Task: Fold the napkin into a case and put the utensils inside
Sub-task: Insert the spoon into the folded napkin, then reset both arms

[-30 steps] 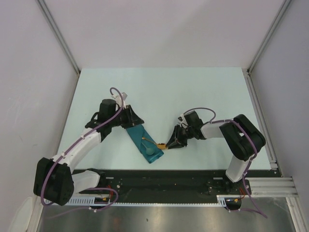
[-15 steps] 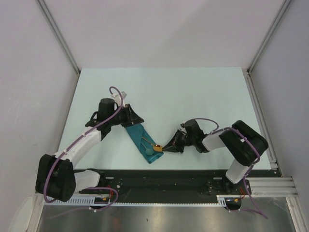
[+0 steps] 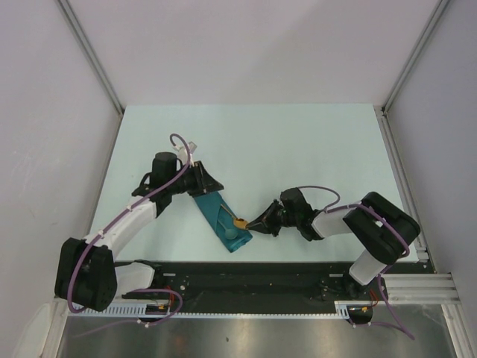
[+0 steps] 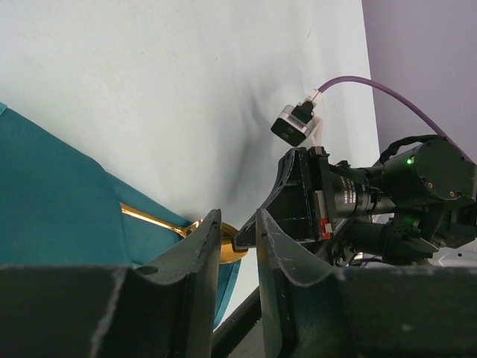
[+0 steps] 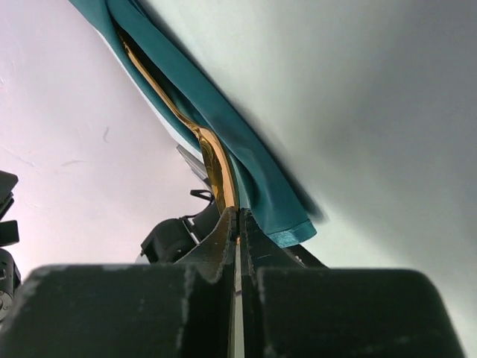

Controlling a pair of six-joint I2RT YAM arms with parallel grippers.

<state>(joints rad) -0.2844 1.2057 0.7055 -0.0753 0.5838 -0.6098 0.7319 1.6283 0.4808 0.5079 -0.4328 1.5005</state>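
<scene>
The napkin lies folded as a narrow teal case (image 3: pixel 215 212) (image 4: pixel 52 201) (image 5: pixel 223 119), slanting toward the near edge. The teal spoon's round bowl (image 3: pixel 232 233) rests on its near end. The gold spoon (image 3: pixel 240 221) (image 4: pixel 149 218) (image 5: pixel 212 160) has its handle inside the case and its bowl sticking out at the near right. My right gripper (image 3: pixel 252 224) (image 5: pixel 238 215) is shut, its tips pinching that bowl's rim. My left gripper (image 3: pixel 209 192) (image 4: pixel 237 218) sits at the case's far end, its jaws a narrow gap apart with nothing between them.
The pale table (image 3: pixel 298 142) is walled in white on three sides, with a metal rail (image 3: pixel 402 171) along its right edge. A black strip (image 3: pixel 261 272) carrying the arm bases runs just below the case's near end.
My right gripper has closed and moved left toward the case, and the gold spoon has slid farther into it. The left gripper has stayed at the case's far end.
</scene>
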